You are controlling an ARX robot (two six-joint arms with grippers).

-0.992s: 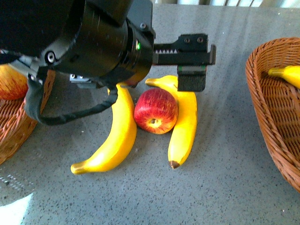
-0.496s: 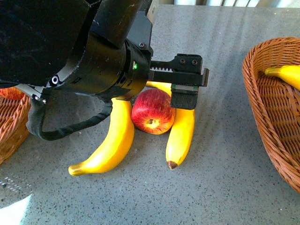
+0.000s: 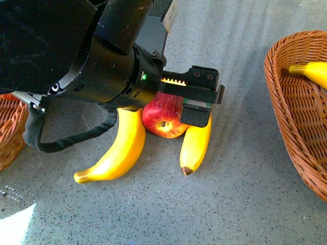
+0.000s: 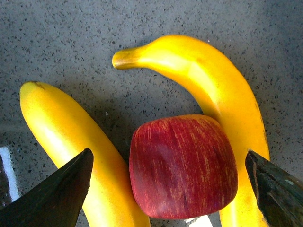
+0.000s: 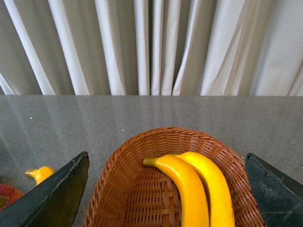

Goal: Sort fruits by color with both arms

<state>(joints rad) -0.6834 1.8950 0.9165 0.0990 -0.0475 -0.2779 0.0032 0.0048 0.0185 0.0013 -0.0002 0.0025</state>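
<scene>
Two yellow bananas bracket a red apple (image 3: 164, 116) on the grey speckled table (image 3: 245, 199), with the left gripper (image 4: 170, 189) poised directly over the fruit. Its dark fingers (image 4: 57, 194) are spread wide, one beyond each flank of the apple, and grip nothing. In the front view the left banana (image 3: 120, 148) runs from under the black arm out toward the near left, its tip pointing that way. The right banana (image 3: 195, 145) lies nearly straight toward the camera with its brown tip nearest. The wrist view shows its stem end curling round behind the apple, which rests against it. The apple's stem hollow faces the camera. Bare tabletop lies open in front of the cluster and between the right banana and the right wicker basket (image 3: 286, 107), where another banana (image 3: 311, 74) lies near the rim. A second basket (image 3: 10, 138) sits at the left edge, partly hidden by the arm. The right gripper (image 5: 168, 189) hangs above the right basket, fingers parted and empty
</scene>
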